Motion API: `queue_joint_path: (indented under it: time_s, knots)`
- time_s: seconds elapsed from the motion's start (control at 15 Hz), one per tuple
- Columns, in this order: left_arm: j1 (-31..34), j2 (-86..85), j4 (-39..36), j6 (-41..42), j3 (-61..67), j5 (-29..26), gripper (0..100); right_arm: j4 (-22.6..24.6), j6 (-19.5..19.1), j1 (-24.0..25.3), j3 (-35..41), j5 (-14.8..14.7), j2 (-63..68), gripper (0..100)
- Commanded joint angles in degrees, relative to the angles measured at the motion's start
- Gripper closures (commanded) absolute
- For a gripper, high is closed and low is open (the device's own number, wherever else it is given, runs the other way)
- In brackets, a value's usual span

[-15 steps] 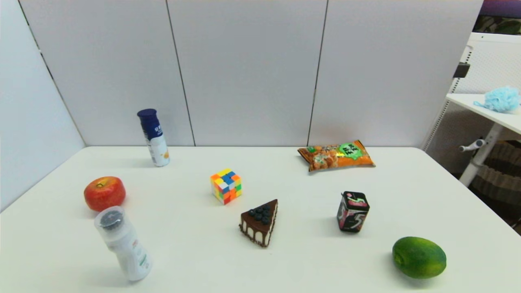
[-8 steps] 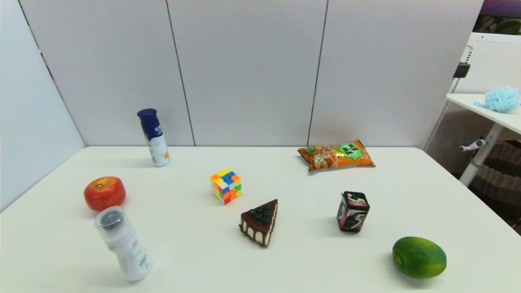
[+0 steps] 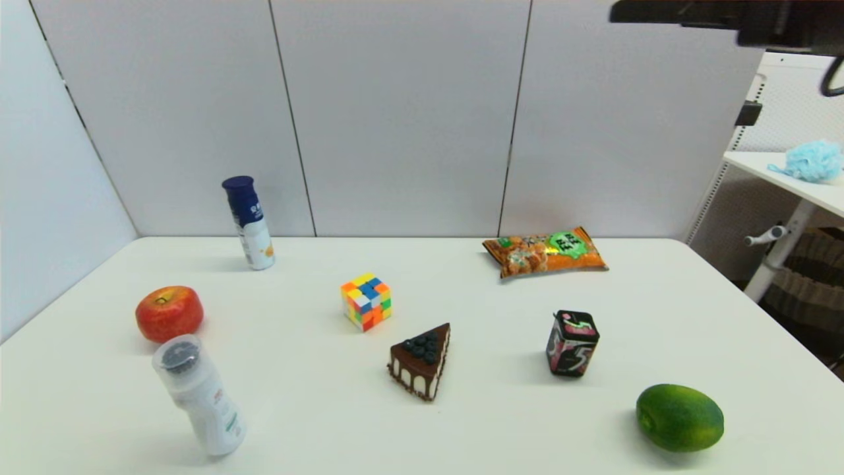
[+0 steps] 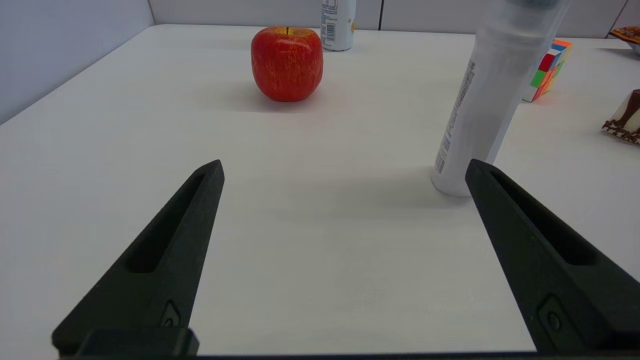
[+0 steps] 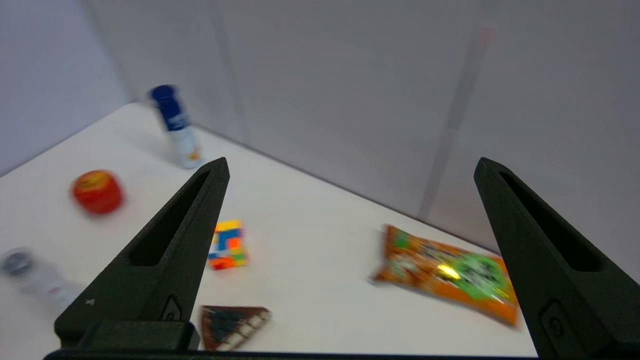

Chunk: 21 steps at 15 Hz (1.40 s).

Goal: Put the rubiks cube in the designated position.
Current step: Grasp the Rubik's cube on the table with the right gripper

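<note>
Rubiks cube resting on white table near mid-surface, a bit toward far-left corner, untouched, one corner turned toward near edge; standing free w/ bare top on all sides, so prob. reachable from above w/o bumping neighbours. Designated position: no mark, mat or outline visible anywhere on surface, so can't be located. Going large to small among rest: orange snack bag flat near far edge, right of centre, sealed, contents not seen; white bottle upright near near-left corner, capped; blue-capped bottle upright by far edge, left side, capped; lime near near-right corner; apple toward left edge; cake slice just near-side of cube, apart from it; black-and-pink box right of cake, lid on. Right gripper high above right side of table, fingers spread wide, empty, looking down across bag and cube — prob. start of reach. Left gripper low over near-left area, spread wide, empty, white bottle just beside one finger; seems parked.
</note>
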State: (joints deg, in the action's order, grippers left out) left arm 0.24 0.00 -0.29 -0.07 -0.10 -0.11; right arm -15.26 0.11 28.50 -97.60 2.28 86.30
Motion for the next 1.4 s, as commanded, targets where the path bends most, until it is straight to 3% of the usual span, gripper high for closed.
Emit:
queue_joint_path:
  time_s: [0.07, 0.4, 0.8, 1.4]
  knots:
    - [0.02, 0.09, -0.06, -0.01, 0.01, 0.02, 0, 0.06, -1.78, 9.91, -10.16, 5.02, 16.89, 0]
    - [0.02, 0.09, 0.12, -0.01, 0.01, 0.02, 0, 0.23, -5.73, 16.85, -10.33, 6.25, 27.08, 0]
    - [0.02, 0.09, 0.12, -0.01, 0.01, 0.02, 0, 0.06, -8.28, 19.31, -12.0, 5.54, 39.65, 0]
    - [0.02, 0.09, 0.12, -0.01, 0.01, 0.02, 0, 1.38, -7.4, 18.43, -14.55, -3.86, 50.72, 0]
